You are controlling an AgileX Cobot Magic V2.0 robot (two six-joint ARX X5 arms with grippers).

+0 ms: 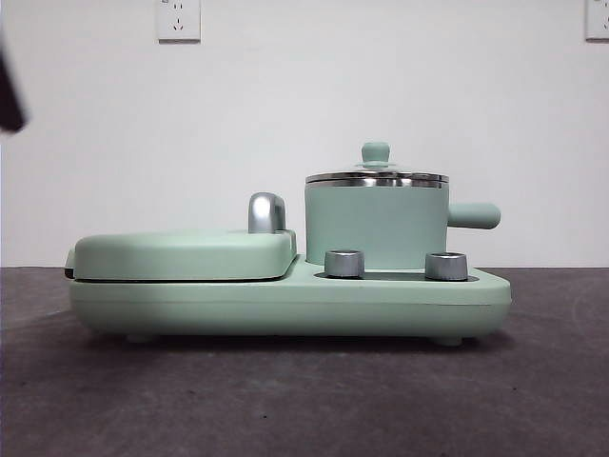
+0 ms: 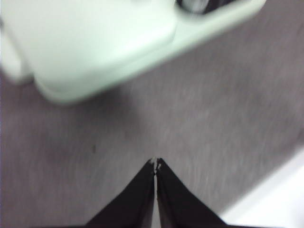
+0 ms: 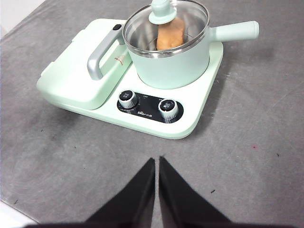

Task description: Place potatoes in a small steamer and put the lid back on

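Note:
The mint-green small steamer [image 1: 376, 227] stands on the right half of the cooker base, its stubby handle pointing right. The glass lid [image 1: 377, 175] with its green knob sits on its steel rim. In the right wrist view the orange-brown potato [image 3: 170, 34] lies inside the steamer [image 3: 173, 61] under the lid [image 3: 164, 14]. My right gripper [image 3: 156, 160] is shut and empty, above the table in front of the cooker. My left gripper [image 2: 155, 163] is shut and empty over bare table beside the cooker's corner; that view is blurred.
The flat mint-green griddle cover [image 1: 186, 253] with a chrome handle [image 1: 266, 212] fills the cooker's left half. Two steel knobs [image 1: 344, 264] sit on the base [image 1: 285, 305] in front. A black arm tip [image 1: 9, 90] shows at the upper left. Grey table all around.

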